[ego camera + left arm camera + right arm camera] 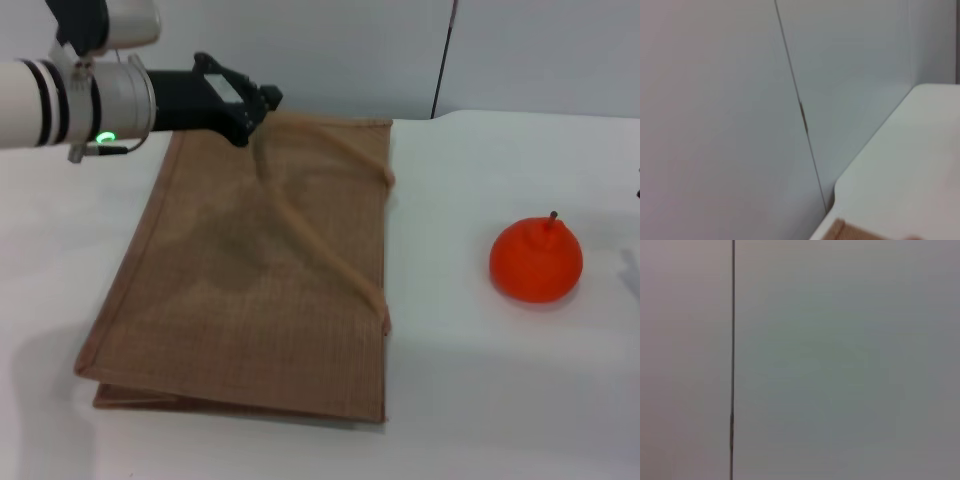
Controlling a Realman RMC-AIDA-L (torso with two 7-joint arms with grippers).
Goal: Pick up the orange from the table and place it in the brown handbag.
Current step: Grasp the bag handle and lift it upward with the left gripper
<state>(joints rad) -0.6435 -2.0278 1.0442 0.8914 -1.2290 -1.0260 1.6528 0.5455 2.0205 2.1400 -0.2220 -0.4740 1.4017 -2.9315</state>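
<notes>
The orange (pixel 536 260) sits on the white table (pixel 480 400) at the right, stem up, well apart from the bag. The brown handbag (pixel 250 290) lies flat in the middle. One of its looped handles (pixel 320 240) is drawn taut across the bag toward the middle of its far edge. There my left gripper (pixel 252 115) is shut on the end of that loop. The left wrist view catches only a corner of the handbag (pixel 842 231) and the table (pixel 900 175). My right gripper is out of view.
A grey wall panel (pixel 350 50) with a vertical seam stands right behind the table's far edge. The right wrist view holds only the wall (pixel 840 360). The table's far edge steps back beside the bag's far right corner.
</notes>
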